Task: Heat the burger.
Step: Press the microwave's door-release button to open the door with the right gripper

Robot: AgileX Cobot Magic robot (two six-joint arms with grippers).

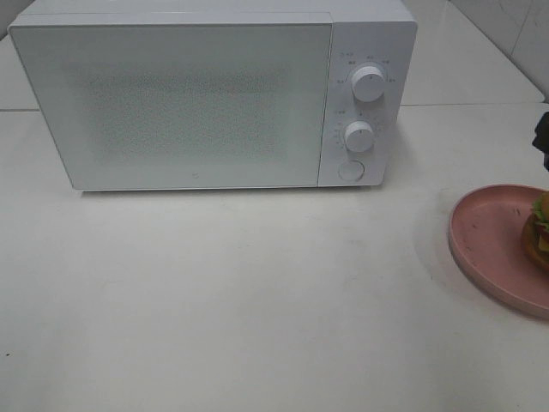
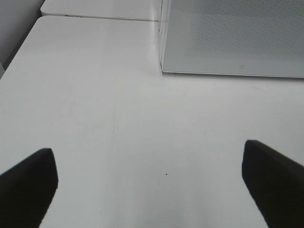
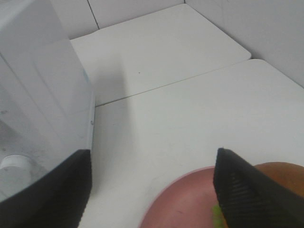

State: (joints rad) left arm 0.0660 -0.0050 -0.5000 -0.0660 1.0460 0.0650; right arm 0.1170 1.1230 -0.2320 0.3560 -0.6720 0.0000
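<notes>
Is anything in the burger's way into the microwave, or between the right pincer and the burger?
Yes: the microwave door is shut, closing off the cavity. The table between it and the pink plate shows no obstacle. Nothing visible separates the open right pincer from the burger.

- The burger (image 1: pixel 539 230) sits on the round pink plate (image 1: pixel 487 232), at the far right of the white bench (image 1: pixel 257 300) – well apart from anything else on it.
- In the high view only its left part shows; the picture's edge cuts off the rest.
- What shows there is stacked upright: green lettuce near the top, an orange-brown bun layer below, resting on the plate's flat floor.
- In the right wrist view the burger (image 3: pixel 285 172) shows a smooth, rounded golden-brown bun top, with a bit of green lettuce peeking out low at its side – the rest is hidden.
- Patty, tomato and cheese cannot be made out.
</notes>
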